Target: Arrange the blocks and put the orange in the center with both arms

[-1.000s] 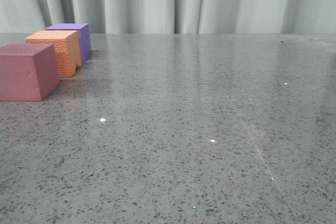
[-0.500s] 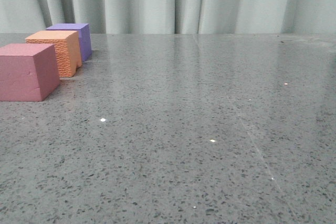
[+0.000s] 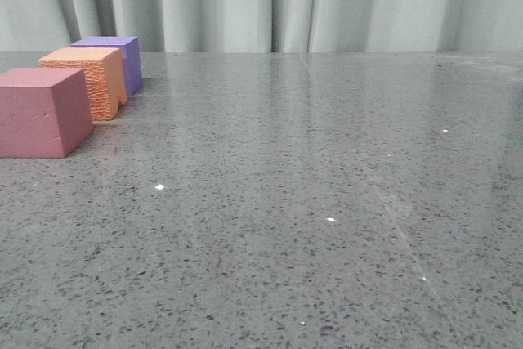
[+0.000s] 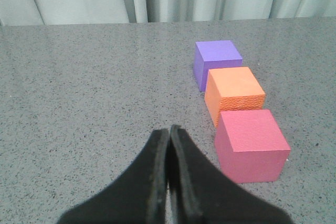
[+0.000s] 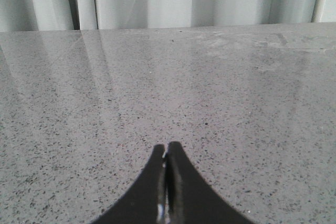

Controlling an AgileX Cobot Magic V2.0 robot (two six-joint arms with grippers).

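The left gripper (image 4: 169, 132) is closed tight, its two black fingers pressed together; it holds nothing and touches nothing; it sits well above the gray table (image 3: 327, 202), pointing toward the far side, with the blocks just to its right; the right gripper (image 5: 167, 149) is closed tight too, with nothing in it; it hangs low over a bare part of the table, pointing at the far curtain (image 3: 286, 2); neither arm shows in the front view; the three blocks stand in a row at the left side of the table, running from near to far; the pink-red block (image 3: 42, 112) is nearest; the orange block (image 3: 88, 81) is in the middle, very close behind it; the purple block (image 3: 114, 59) is farthest, right behind the orange one
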